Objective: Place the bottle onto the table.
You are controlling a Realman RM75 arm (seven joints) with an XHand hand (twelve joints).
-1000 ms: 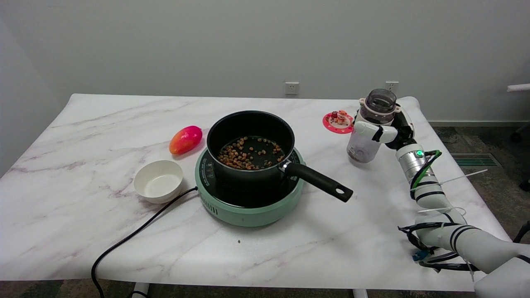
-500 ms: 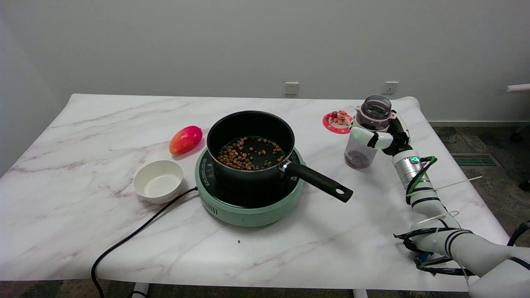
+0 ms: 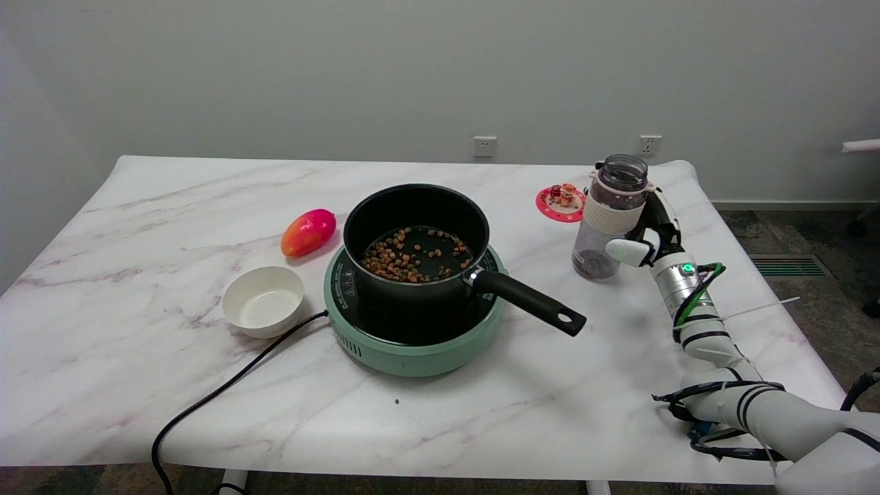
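On marble table [image 3: 481,405], upright clear cylindrical bottle [image 3: 608,216], right hand [image 3: 646,237] fingers spread, released.

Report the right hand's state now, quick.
Right hand: open, fingers spread beside the clear plastic bottle with the white band, which stands upright on the white marble table; whether a finger touches the bottle cannot be told.

My only view sits above the near side of the table [image 3: 137,385], looking down and across toward the far wall.
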